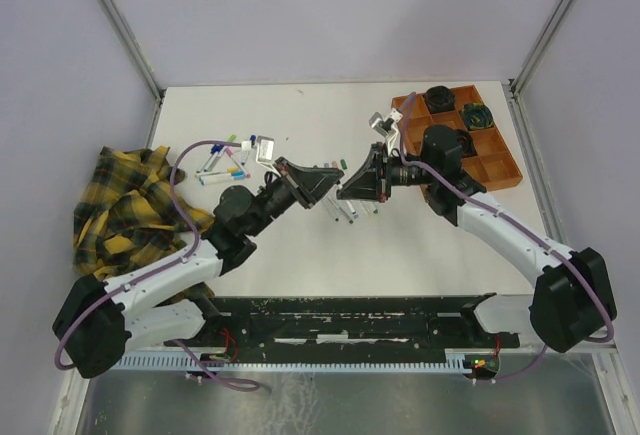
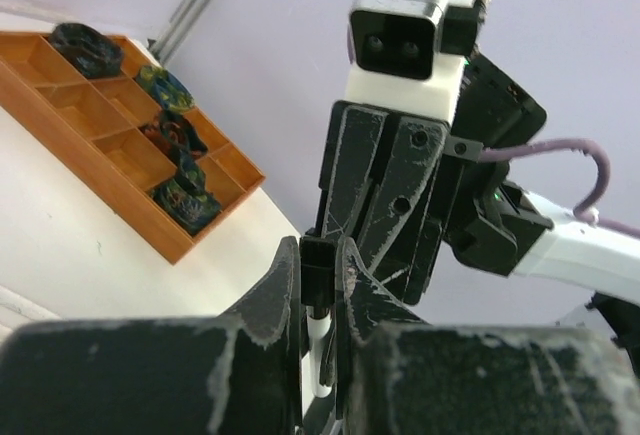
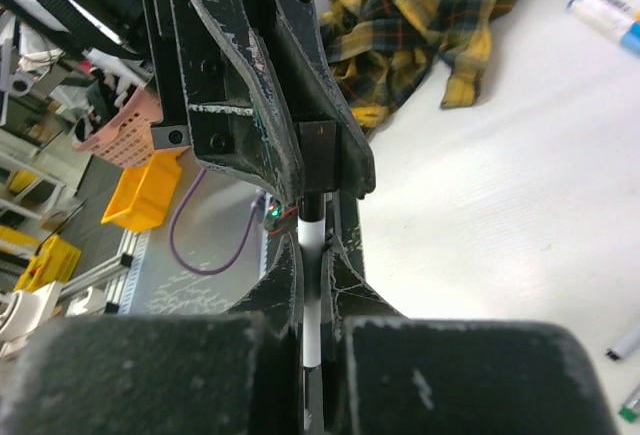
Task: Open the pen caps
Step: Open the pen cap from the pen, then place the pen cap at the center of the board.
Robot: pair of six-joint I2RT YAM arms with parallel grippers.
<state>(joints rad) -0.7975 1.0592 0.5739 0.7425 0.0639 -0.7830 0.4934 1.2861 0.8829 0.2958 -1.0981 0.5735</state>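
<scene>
Both grippers meet above the middle of the table on one pen. My left gripper (image 1: 325, 184) (image 2: 320, 255) is shut on the pen's black cap (image 2: 319, 273) (image 3: 318, 160). My right gripper (image 1: 352, 186) (image 3: 312, 255) is shut on the white barrel (image 3: 311, 305) (image 2: 320, 347), which runs back between its fingers. The cap still sits on the barrel's end. Capped pens (image 1: 228, 158) with blue, green and pink caps lie in a cluster at the back left, and more pens (image 1: 346, 211) lie under the grippers.
An orange compartment tray (image 1: 497, 165) (image 2: 115, 190) with black round objects stands at the back right. A yellow plaid cloth (image 1: 125, 205) (image 3: 440, 25) lies bunched at the left edge. A small white part of my left arm shows beside the pen cluster.
</scene>
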